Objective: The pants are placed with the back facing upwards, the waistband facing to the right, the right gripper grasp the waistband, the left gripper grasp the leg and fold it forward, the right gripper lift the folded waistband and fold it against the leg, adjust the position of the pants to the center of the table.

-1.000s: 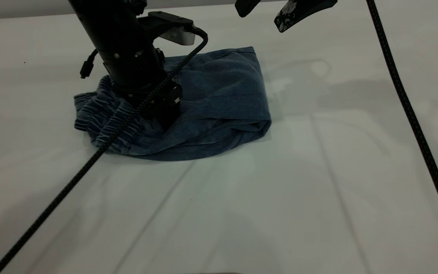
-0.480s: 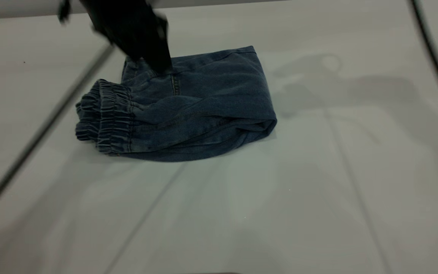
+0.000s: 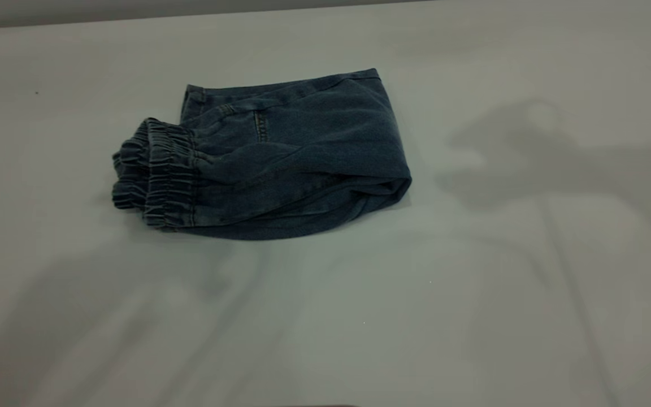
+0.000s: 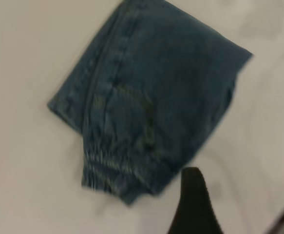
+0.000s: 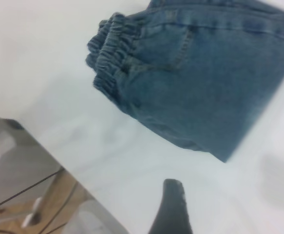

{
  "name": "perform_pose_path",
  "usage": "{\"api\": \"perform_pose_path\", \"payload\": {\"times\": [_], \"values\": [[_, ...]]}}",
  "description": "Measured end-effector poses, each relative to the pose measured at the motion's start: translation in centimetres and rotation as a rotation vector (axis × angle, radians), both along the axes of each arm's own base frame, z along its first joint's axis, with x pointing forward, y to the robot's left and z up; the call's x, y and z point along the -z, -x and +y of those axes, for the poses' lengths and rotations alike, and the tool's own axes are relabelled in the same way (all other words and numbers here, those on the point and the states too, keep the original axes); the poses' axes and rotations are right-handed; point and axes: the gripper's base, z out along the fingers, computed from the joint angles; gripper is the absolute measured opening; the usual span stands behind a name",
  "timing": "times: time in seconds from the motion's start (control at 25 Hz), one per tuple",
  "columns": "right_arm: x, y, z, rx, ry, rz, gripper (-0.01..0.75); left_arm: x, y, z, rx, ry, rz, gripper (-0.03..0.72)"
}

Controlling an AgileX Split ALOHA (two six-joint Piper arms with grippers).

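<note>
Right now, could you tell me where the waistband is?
In the exterior view, the waistband forms the left end of the folded pants, resting on the table left of centre.

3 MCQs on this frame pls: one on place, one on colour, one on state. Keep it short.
1. In the exterior view, where does the waistband sit on the folded pants?
A. at their left end
B. at their right end
C. hidden underneath

2. What colour are the pants?
A. red
B. blue denim
C. white

3. How do the pants lie on the table?
A. spread flat, both legs out
B. held up in a hand
C. folded into a compact bundle, nothing touching them

Answers:
1. A, the gathered band bunches at the left end.
2. B, faded blue denim in all three views.
3. C, the layers are stacked and the exterior view shows only arm shadows, no hand.
</note>
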Motion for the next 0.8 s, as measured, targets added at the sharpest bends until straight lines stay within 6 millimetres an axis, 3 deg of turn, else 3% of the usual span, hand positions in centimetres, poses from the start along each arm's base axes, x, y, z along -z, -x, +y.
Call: {"api": "perform_pose_path", "payload": {"times": [0.24, 0.48, 0.6, 0.8], "values": [[-4.8, 4.0, -2.0, 0.124, 0.108, -0.098, 0.506, -4.2, 6.2, 2.5, 0.013, 0.003, -0.007, 0.463], [-7.6, 11.2, -3.9, 0.199, 0.141, -0.176, 0.506, -6.5, 9.3, 4.7, -0.094, 0.009, -0.117, 0.463], [-7.7, 15.2, -4.6, 0.209, 0.136, -0.199, 0.506, -5.9, 10.6, 5.8, -0.171, -0.001, -0.116, 0.463], [-6.5, 21.3, -5.9, 0.232, 0.142, -0.244, 0.506, -2.3, 13.0, 7.3, -0.231, -0.046, -0.056, 0.463]]}}
